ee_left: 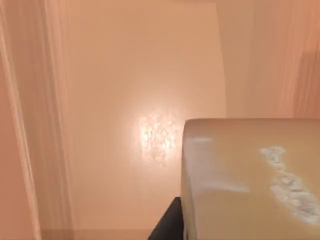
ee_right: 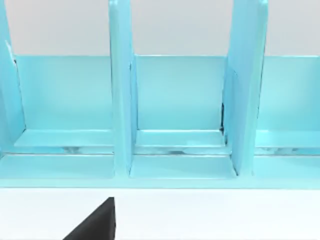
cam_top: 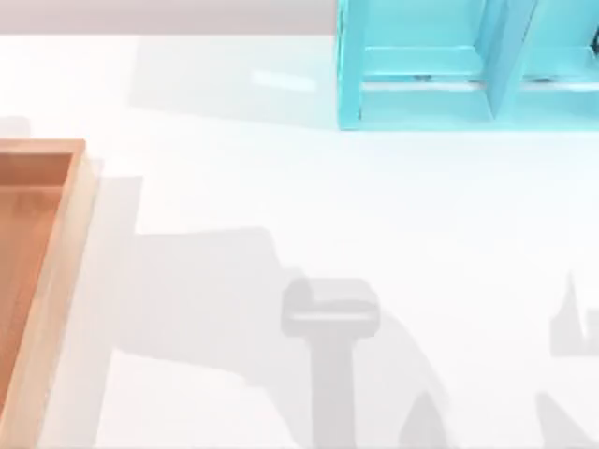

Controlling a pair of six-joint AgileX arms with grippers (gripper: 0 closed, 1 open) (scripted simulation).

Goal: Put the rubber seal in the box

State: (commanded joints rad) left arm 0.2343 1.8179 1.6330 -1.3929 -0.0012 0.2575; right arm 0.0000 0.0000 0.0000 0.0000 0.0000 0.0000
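The rubber seal (ee_left: 240,180) is a tan block with a white speckled mark, seen close up in the left wrist view. It hangs over the orange-brown floor of the box (ee_left: 135,75). One dark finger (ee_left: 167,225) of my left gripper presses against its side, so the gripper is shut on it. In the top view the box (cam_top: 65,243) lies at the table's left edge, its pale rim showing. A dark part of my right gripper (ee_right: 95,224) shows in the right wrist view, low over the white table and facing the shelf.
A turquoise-blue shelf frame (cam_top: 449,65) with upright dividers stands at the back right of the table, also seen straight ahead as the shelf frame (ee_right: 175,115) in the right wrist view. Grey arm shadows fall on the white table (cam_top: 234,187) at the front middle and right.
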